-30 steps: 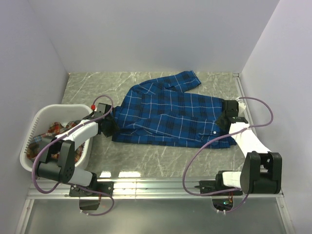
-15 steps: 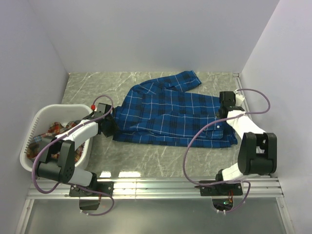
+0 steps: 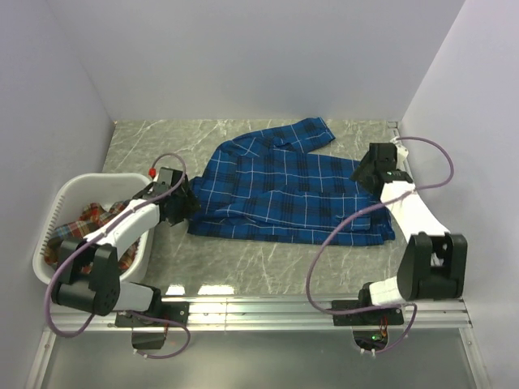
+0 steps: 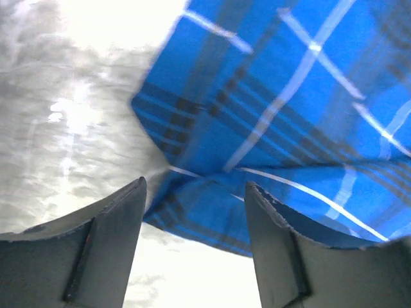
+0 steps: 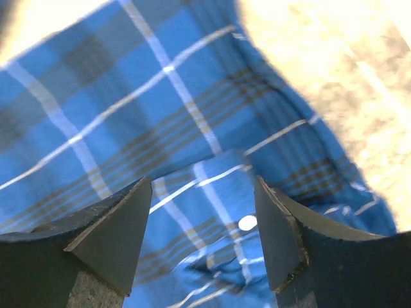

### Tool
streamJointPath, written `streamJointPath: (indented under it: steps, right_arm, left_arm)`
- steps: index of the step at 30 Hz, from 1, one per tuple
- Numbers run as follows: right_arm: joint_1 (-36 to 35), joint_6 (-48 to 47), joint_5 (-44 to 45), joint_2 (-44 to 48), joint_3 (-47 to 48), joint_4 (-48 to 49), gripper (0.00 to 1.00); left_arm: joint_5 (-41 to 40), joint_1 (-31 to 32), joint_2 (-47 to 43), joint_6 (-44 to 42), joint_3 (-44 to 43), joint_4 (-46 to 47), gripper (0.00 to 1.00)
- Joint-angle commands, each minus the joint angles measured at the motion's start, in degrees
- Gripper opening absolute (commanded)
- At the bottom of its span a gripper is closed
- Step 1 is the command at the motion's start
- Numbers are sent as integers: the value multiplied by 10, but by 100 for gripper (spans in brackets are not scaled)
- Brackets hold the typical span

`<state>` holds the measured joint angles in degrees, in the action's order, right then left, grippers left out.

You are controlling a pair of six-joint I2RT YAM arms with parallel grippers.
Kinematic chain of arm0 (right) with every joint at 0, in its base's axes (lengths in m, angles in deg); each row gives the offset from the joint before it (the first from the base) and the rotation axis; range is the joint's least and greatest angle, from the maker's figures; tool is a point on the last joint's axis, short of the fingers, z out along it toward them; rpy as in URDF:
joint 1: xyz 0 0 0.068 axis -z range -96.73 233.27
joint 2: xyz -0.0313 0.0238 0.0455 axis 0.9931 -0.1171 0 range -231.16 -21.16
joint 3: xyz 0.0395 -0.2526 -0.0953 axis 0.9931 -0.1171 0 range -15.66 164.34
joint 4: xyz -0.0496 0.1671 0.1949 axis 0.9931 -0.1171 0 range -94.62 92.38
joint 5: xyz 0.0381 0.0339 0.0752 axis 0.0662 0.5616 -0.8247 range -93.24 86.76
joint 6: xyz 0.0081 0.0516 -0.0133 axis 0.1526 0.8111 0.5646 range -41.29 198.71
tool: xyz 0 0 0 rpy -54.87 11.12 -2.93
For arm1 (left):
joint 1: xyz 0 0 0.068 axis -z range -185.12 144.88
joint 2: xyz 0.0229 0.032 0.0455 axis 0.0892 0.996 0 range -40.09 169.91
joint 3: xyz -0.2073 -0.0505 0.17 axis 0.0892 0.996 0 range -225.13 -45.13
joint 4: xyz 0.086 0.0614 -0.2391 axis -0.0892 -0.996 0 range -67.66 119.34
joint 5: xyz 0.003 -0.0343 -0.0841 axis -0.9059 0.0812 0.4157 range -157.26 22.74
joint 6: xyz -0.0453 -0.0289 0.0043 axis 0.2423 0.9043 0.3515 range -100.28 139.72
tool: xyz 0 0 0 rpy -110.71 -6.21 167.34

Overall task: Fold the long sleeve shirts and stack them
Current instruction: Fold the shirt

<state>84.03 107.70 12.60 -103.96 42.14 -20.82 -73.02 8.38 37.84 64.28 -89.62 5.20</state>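
A royal blue plaid shirt (image 3: 284,190) lies spread across the middle of the table, one sleeve (image 3: 304,132) reaching toward the back. My left gripper (image 3: 188,207) is at the shirt's left edge, open, the blue cloth (image 4: 270,109) just beyond its fingers with nothing between them. At the shirt's right edge my right gripper (image 3: 362,172) hovers open over a folded flap with a white button (image 5: 247,222). A red-orange plaid shirt (image 3: 85,223) lies crumpled in the basket.
A white laundry basket (image 3: 65,197) stands at the left beside my left arm. White walls close in the grey marbled table (image 3: 162,146) at left, back and right. A metal rail (image 3: 259,312) runs along the near edge.
Both grippers have opened and let go of the blue shirt's edges. The right gripper has moved back over the shirt; the shirt's right part now lies flat.
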Motion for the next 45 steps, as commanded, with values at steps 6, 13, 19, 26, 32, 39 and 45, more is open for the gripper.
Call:
streamJointPath:
  steps: [6, 13, 19, 26, 32, 39, 45]
  right_arm:
    - [-5, 69, -237, 140, -108, 79, 70]
    - [-5, 97, -380, 153, -185, 183, 68]
    - [-5, 125, -459, 115, -215, 231, 65]
    - [10, 134, -457, 53, -234, 236, 62]
    - [65, 128, -426, 26, -249, 207, 60]
    - [91, 115, -332, 40, -249, 148, 60]
    - [55, 84, -340, 122, -222, 145, 59]
  left_arm:
    - [-36, 86, -52, -12, -125, -41, 70]
    - [21, 147, 8, -29, -205, 11, 64]
    - [111, 169, 106, -39, -224, 88, 57]
    - [182, 173, 226, -32, -242, 108, 32]
    - [157, 160, 288, -26, -228, 92, 24]
    - [158, 106, 288, 1, -179, 108, 25]
    - [136, 108, 214, -12, -184, 85, 52]
